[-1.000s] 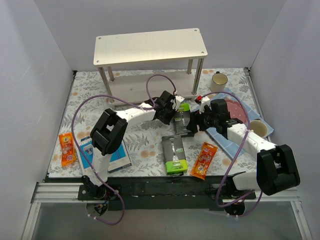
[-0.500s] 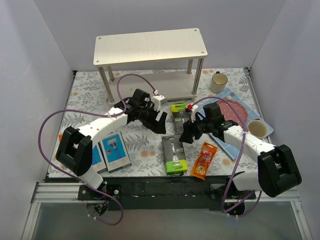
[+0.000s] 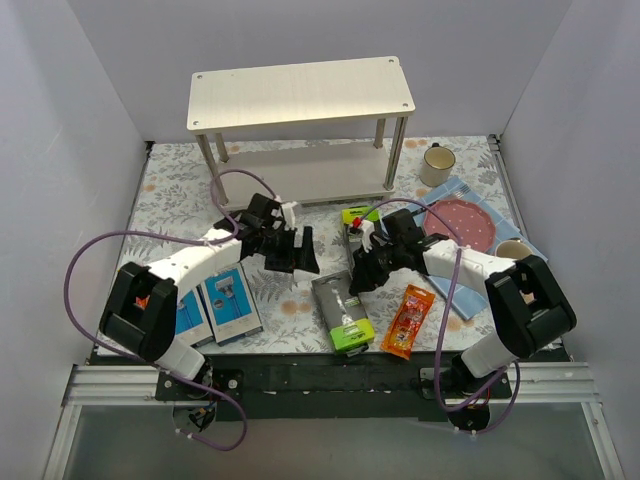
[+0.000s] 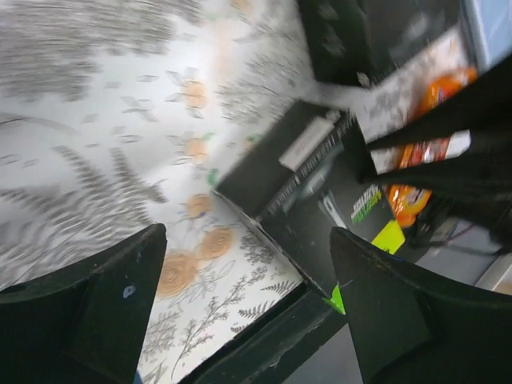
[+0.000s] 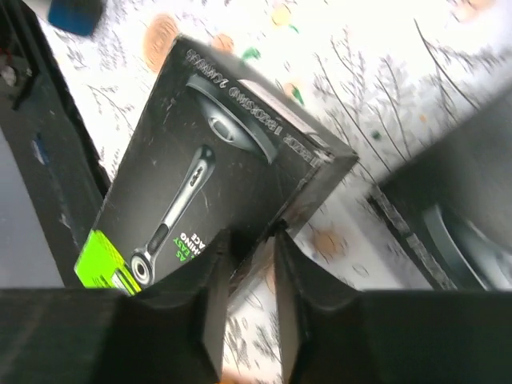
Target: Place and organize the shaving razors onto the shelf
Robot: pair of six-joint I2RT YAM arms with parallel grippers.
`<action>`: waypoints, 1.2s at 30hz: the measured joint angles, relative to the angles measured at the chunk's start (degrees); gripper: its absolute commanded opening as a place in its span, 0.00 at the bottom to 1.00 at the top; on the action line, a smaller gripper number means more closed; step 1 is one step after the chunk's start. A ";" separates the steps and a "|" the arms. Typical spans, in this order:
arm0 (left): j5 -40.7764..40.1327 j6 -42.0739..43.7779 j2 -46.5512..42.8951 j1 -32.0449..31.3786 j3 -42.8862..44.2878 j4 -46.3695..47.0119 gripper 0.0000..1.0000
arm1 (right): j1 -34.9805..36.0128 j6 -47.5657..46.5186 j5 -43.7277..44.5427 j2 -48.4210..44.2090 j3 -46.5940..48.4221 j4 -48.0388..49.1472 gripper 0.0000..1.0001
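The shelf [image 3: 300, 95] stands at the back. One black razor box with a lime end [image 3: 340, 312] [image 5: 200, 160] lies skewed near the front. My right gripper [image 3: 358, 275] [image 5: 250, 240] is shut on its long right edge, one finger on the top face. A second black box [image 3: 355, 225] [image 5: 456, 224] lies in front of the shelf. My left gripper [image 3: 298, 255] [image 4: 246, 232] hangs open over the mat, holding nothing. Two blue razor boxes [image 3: 228, 300] lie at the front left. An orange packet [image 3: 407, 320] lies at the front right.
A pink plate [image 3: 460, 222] rests on a blue mat at the right, with one beige mug [image 3: 437, 160] behind it and another [image 3: 515, 252] at the right edge. The black front rail [image 3: 330, 370] runs along the near side.
My left gripper opened and drew back to the left, away from the far black box. My right gripper moved to the near black box and closed on its edge; that box has turned.
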 measured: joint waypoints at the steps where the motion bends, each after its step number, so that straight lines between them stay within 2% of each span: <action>1: -0.37 -2.08 -0.81 2.12 -0.07 -0.48 0.81 | 0.55 0.31 -0.48 0.50 0.17 1.07 0.15; 3: -0.52 -5.11 -1.92 6.45 -0.15 -1.57 0.79 | 1.07 1.77 -1.46 1.51 0.48 3.06 0.02; 6: 0.24 -8.57 -3.91 11.37 -2.14 -2.25 0.75 | 1.40 6.67 -2.49 3.85 1.81 6.38 0.01; 9: 5.44 -11.02 -6.60 11.04 -7.54 -1.75 0.74 | 2.01 10.49 -3.10 7.45 4.46 8.98 0.01; 10: 7.50 -11.82 -7.39 10.78 -9.68 -1.66 0.74 | 2.25 11.28 -3.13 8.66 5.68 9.38 0.06; 11: 9.27 -12.33 -8.11 10.40 -11.76 -1.49 0.76 | 2.56 11.96 -2.89 9.97 7.17 9.99 0.19; 13: 11.21 -12.81 -8.90 9.46 -14.40 -1.66 0.77 | 2.89 12.90 -1.49 11.56 9.42 10.43 0.30; 14: 11.30 -12.79 -9.07 8.79 -15.17 -1.68 0.78 | 3.15 12.92 0.26 11.74 10.27 10.64 0.46; 15: 11.23 -12.72 -9.09 8.26 -15.37 -1.64 0.79 | 3.17 13.05 1.40 11.69 10.62 10.69 0.52; 17: 10.54 -12.31 -9.09 7.69 -15.17 -0.96 0.79 | 2.99 12.61 4.46 10.54 10.69 10.01 0.57; 22: 7.32 -11.08 -5.64 7.65 -11.85 0.98 0.79 | 1.99 10.67 10.23 -0.85 5.18 4.76 0.59; 28: 5.29 -6.32 5.33 7.67 -2.78 1.70 0.67 | 1.36 7.91 11.67 -17.75 -4.98 -1.29 0.61; 31: 4.68 -4.07 9.03 7.67 -0.35 1.75 0.67 | 0.76 7.61 9.46 -19.80 -9.35 -2.32 0.61; 36: 4.66 -1.44 10.64 7.76 1.09 0.81 0.63 | 0.04 8.02 3.72 -15.26 -11.82 -0.37 0.61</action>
